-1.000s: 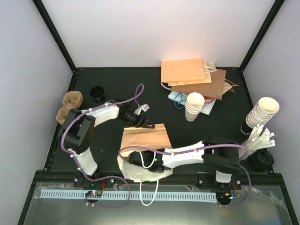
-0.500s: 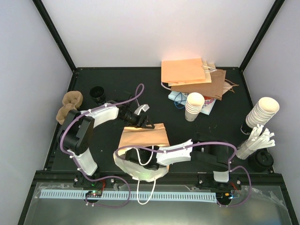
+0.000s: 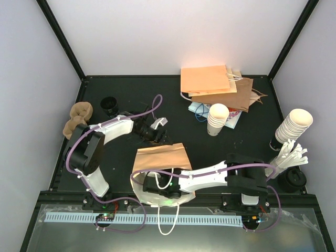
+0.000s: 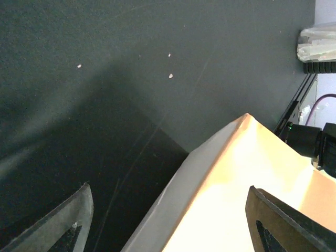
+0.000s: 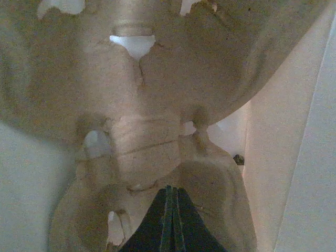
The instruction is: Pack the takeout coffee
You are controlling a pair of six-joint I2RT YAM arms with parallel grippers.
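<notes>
A brown paper bag (image 3: 160, 158) lies flat mid-table, its white mouth (image 3: 157, 197) toward the near edge. My right gripper (image 3: 159, 184) is inside the mouth. In the right wrist view its fingertips (image 5: 169, 210) are pressed together on a brown pulp cup carrier (image 5: 152, 105) inside the bag. My left gripper (image 3: 156, 134) is open just beyond the bag's far edge. In the left wrist view (image 4: 173, 226) the bag's corner (image 4: 231, 178) lies between its spread fingers. A round black-topped cup (image 3: 109, 105) stands at the back left; I cannot tell whether it is a lidded coffee.
More pulp carriers (image 3: 77, 118) lie at the left edge. Flat paper bags (image 3: 210, 84) are piled at the back. Stacked white cups (image 3: 217, 119) stand centre right, more (image 3: 294, 126) at the right with white lids or sticks (image 3: 287, 157) and a black lid stack (image 3: 292, 179).
The right arm swung left and came back, staying in the bag's mouth. The bag's far edge slid a little toward the near side and turned slightly. The left gripper hardly moved.
</notes>
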